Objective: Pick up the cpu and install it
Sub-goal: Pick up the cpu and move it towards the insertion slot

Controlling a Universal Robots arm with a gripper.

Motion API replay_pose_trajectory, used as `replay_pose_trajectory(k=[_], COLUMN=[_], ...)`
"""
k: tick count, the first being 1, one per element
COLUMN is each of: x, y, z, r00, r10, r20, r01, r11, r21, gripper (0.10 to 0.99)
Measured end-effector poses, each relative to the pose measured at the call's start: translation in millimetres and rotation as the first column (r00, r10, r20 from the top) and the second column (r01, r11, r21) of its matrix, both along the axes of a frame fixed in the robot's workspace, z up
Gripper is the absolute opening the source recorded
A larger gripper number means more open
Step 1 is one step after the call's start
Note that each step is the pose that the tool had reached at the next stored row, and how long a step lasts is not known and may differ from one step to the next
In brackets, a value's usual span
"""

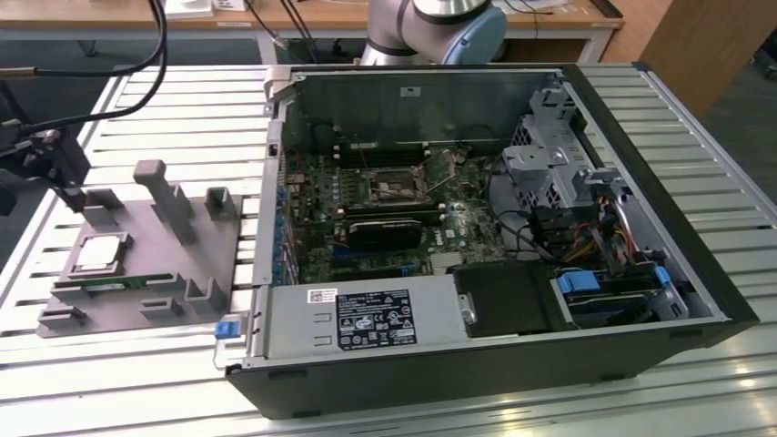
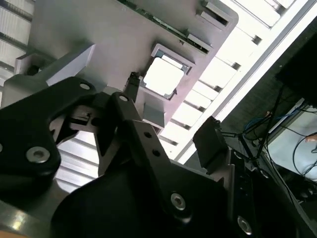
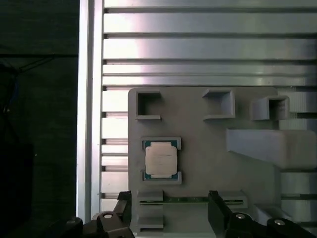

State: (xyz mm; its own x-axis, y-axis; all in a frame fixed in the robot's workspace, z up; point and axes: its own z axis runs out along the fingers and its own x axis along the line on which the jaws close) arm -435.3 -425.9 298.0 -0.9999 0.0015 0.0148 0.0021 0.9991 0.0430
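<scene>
The cpu (image 3: 160, 159) is a small square chip with a pale silver top. It lies flat in a shallow pocket of the grey fixture plate (image 3: 208, 148), also seen as the cpu (image 1: 100, 253) at the exterior view's left. My gripper (image 3: 171, 208) hangs above the plate, open, its black fingertips (image 3: 124, 206) apart and clear of the chip. In the second wrist view the cpu (image 2: 163, 75) lies beyond the open gripper (image 2: 171, 116), with nothing between the fingers. The motherboard's socket (image 1: 395, 187) sits inside the open computer case (image 1: 364, 323).
A long green memory stick (image 1: 116, 282) lies in a slot of the fixture plate, just beside the cpu. Grey posts (image 1: 164, 196) stand up from the plate. The slatted metal table (image 1: 680, 109) ends close beside the plate. Cables (image 1: 109, 73) hang near the arm's head.
</scene>
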Motion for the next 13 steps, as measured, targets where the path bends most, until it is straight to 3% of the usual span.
replay_pose_trajectory(k=[1,2,4,8,13], x=[0.0,0.0,0.1,-0.1,-0.4], y=[0.0,0.0,1.5,11.1,11.5], z=[-1.9,-3.7,-7.2,-14.8,-23.7], r00=[0.9999,0.9995,0.999,0.9994,0.9995], r10=[0.017,0.031,0.044,0.035,0.032], r20=[0.0,0.0,0.0,0.0004,0.0001], r01=[-0.017,-0.031,-0.044,-0.035,-0.032], r11=[0.9999,0.9995,0.999,0.9994,0.9995], r21=[0.0,0.0,0.0,0.0,0.0], gripper=[0.698,0.761,0.761,0.761,0.761])
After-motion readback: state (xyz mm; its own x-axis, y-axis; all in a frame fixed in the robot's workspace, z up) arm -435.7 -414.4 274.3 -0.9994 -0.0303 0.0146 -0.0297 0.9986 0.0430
